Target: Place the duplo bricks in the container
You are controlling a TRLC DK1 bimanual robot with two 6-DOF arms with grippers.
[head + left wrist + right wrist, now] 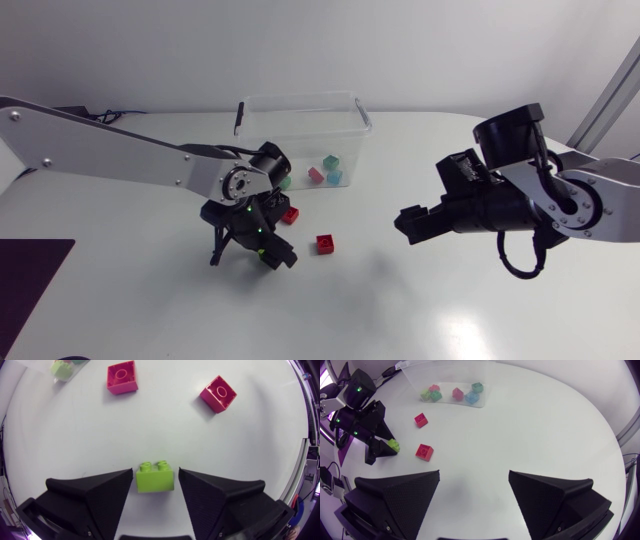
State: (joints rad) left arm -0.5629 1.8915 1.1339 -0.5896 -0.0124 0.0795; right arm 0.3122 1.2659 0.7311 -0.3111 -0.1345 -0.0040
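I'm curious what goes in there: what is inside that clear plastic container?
The clear plastic container holds small toy bricks in pink, green and blue. Overhead, the left arm covers its near corner, hiding some there.

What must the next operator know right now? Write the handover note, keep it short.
Left hand: open, fingers flanking the lime brick on the table, not yet gripped.
Right hand: open, empty, over bare table.
Done: several bricks lie in the clear container.
Left: the lime brick, a red brick by the container and a second red brick farther out.
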